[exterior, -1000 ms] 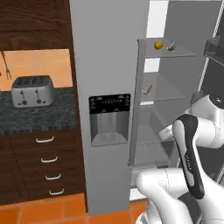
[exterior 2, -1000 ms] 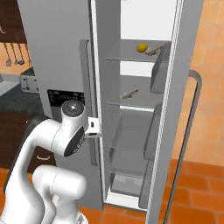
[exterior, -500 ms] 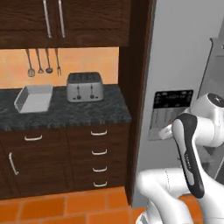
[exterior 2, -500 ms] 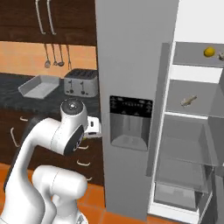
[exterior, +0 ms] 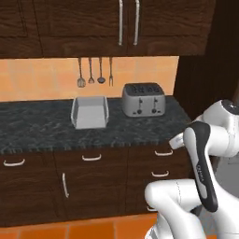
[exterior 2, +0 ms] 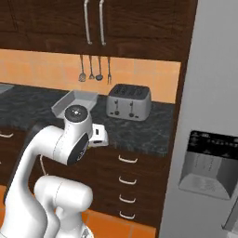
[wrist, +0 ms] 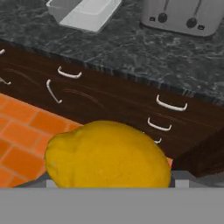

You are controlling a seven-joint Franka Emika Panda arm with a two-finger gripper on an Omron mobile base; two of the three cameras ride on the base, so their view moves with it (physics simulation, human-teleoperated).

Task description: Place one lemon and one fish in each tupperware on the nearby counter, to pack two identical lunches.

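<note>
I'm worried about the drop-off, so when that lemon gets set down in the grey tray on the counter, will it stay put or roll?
The lemon looks rounded, so it may roll a little. The tupperware has raised walls, which should likely contain it. Its skin looks smooth, possibly slippery.

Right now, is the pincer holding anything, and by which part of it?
Yes, a lemon sits in the pincer, close in the hand view. The fingertips are hidden behind it, so the exact place of the hold cannot be told.
</note>
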